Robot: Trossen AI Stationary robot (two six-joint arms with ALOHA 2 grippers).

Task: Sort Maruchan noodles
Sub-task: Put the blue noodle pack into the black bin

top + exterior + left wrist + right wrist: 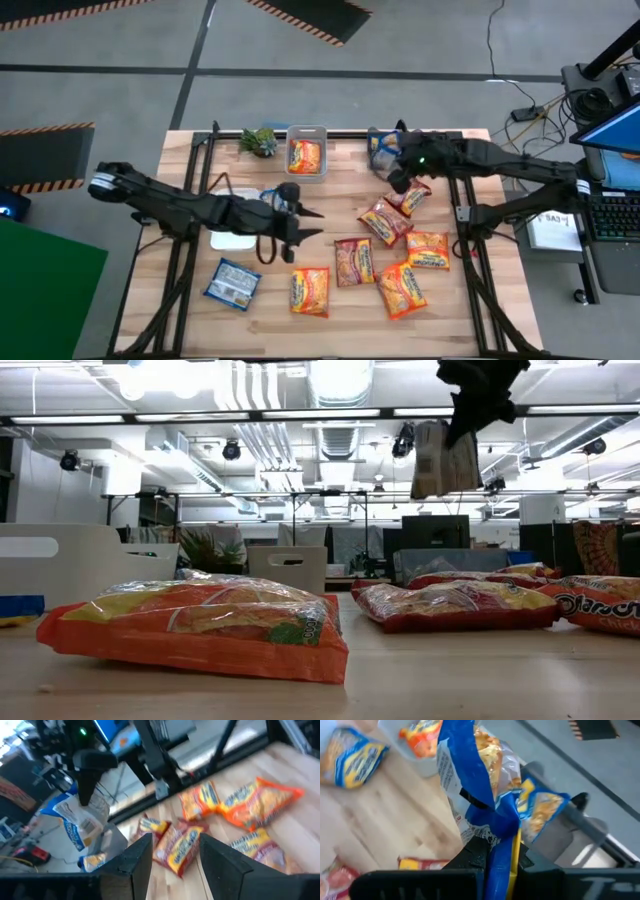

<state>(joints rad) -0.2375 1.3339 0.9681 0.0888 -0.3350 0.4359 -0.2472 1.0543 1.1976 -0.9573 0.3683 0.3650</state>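
The right gripper's fingers (492, 852) are clamped on a blue packet (480, 785), which hangs in the air over the bench's (270, 305) far right corner, above a grey bin (560, 832) holding another blue packet (540, 807). The left gripper (305, 225) hovers near the bench's middle, its fingers (137, 857) apart and empty. Just left of it sits a white tray (232, 238). Orange and red packets (385, 222) lie scattered toward the near right; 1 blue packet (232, 283) rests near the left edge.
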